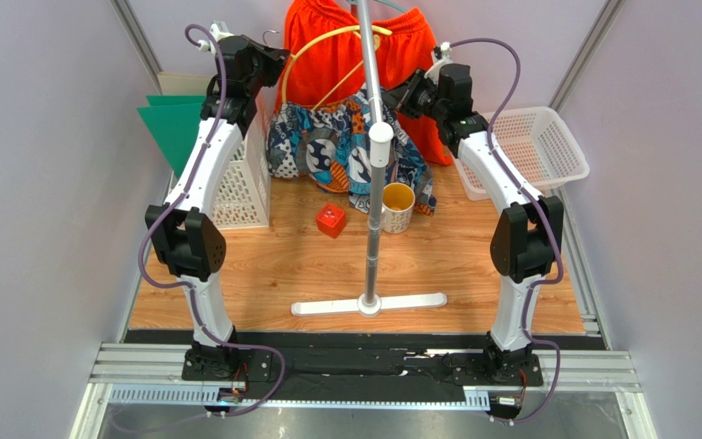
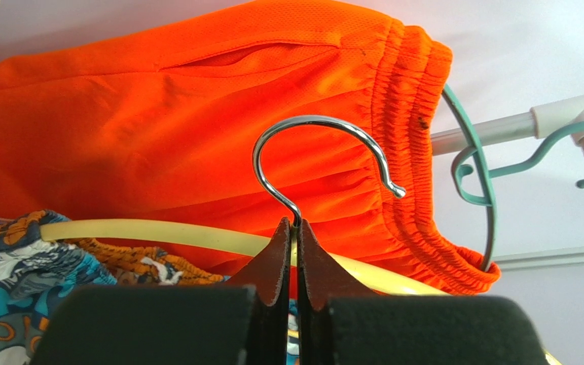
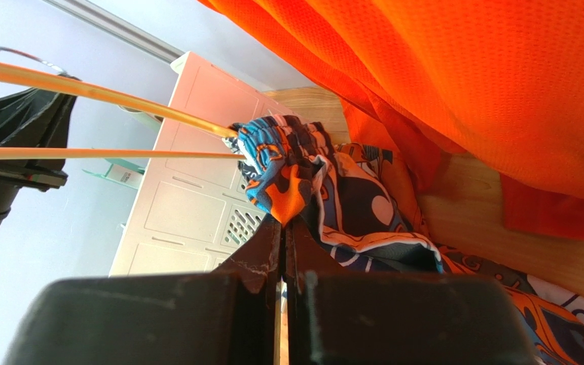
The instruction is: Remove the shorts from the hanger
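Shorts: one orange pair [image 2: 196,114], one printed pair [image 3: 303,167] pinched by right tool [image 3: 282,228]; left tool [image 2: 293,232] clamps hanger hook [image 2: 310,119].

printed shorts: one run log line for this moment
left gripper: shut on hanger hook | right gripper: shut on printed shorts | printed shorts: on yellow hanger | orange shorts: hanging, untouched

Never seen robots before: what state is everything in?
Cream plastic hanger with metal hook: lifted, tilted, hook catching nothing.
Left gripper: shut on the hanger's hook.
Blue, white, black and orange printed cloth shorts: one end on the hanger, rest slumped on the table.
Right gripper: shut on the printed shorts.
Plain bright orange cloth shorts: hanging on a green hanger on the rail.
Yellow mug: upright.
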Controlling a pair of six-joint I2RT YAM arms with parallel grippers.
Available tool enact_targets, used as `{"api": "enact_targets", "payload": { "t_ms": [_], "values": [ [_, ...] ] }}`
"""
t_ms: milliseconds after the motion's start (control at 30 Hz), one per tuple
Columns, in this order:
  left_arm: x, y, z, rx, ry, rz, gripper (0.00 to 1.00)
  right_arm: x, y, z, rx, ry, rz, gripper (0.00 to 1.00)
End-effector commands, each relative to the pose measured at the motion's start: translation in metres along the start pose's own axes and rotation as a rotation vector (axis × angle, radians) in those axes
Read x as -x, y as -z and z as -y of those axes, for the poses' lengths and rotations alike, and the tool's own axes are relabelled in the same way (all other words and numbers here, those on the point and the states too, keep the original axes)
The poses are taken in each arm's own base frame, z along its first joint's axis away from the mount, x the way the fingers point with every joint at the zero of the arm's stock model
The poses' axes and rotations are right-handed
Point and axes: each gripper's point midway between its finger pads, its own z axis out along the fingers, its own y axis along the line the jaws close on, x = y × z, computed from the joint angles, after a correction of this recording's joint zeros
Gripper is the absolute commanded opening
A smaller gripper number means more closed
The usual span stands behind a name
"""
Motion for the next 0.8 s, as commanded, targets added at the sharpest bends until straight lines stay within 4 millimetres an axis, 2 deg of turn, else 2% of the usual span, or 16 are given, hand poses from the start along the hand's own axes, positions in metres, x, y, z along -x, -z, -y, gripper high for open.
{"api": "enact_targets", "payload": {
  "t_ms": [0,133,167,267,433,567,733,767],
  "values": [
    [0.036,0.032,0.06,-0.159,0.075,0.067,0.0,0.009,-0.007,-0.015,0.026,-0.018,0.025,0.0],
    [0.033,0.036,0.065,-0.19,0.229,0.022,0.0,0.003,-0.017,-0.028,0.066,-0.036,0.028,0.0],
    [0.031,0.037,0.066,-0.197,0.284,0.003,0.0,-0.001,-0.022,-0.026,0.067,-0.04,0.019,0.0],
    [0.039,0.042,0.065,-0.193,0.371,0.001,0.0,-0.005,-0.029,-0.038,0.096,-0.054,0.007,0.0],
    [0.07,0.061,0.063,-0.183,0.398,0.063,0.0,-0.016,-0.041,-0.042,0.107,-0.075,-0.01,0.0],
    [0.089,0.071,0.058,-0.183,0.431,0.095,0.0,-0.017,-0.047,-0.04,0.098,-0.08,-0.005,0.0],
    [0.1,0.082,0.071,-0.23,0.486,0.085,0.0,-0.021,-0.058,-0.026,0.071,-0.083,-0.006,0.0],
    [0.101,0.084,0.075,-0.239,0.482,0.086,0.0,-0.018,-0.059,-0.029,0.077,-0.072,-0.001,0.0]
  ]
}}
